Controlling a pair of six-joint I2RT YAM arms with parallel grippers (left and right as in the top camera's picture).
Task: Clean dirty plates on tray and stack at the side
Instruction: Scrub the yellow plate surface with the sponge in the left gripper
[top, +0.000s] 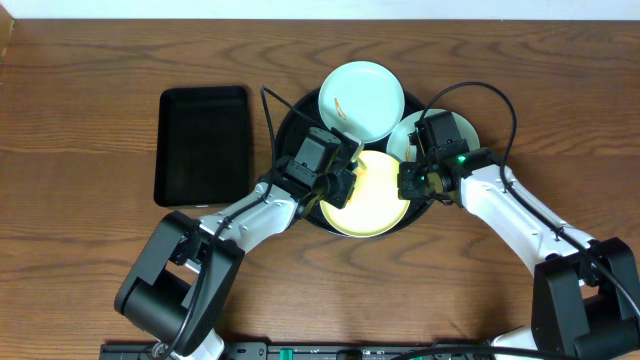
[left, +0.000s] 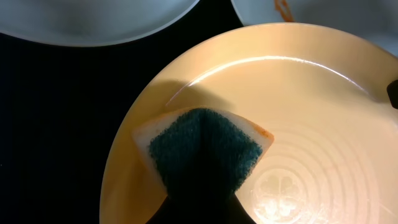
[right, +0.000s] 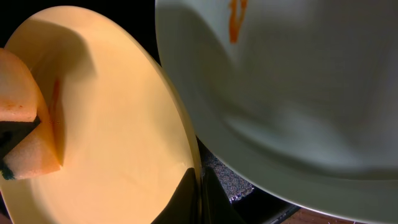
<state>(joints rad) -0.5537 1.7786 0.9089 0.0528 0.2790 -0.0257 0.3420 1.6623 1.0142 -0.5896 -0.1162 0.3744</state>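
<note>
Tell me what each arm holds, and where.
Left fingers: green-faced yellow sponge, end nearest wrist. Right fingers: pale yellow round plastic plate, rim.

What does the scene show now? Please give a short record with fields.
left gripper: shut on sponge, pressed on yellow plate
right gripper: pinching yellow plate's rim
yellow plate: on round tray, orange smear beside sponge
far mint plate: on round tray, orange smear
right mint plate: at round tray's right edge, partly under right arm
rectangular tray: left of round tray
stack at side: none yet
</note>
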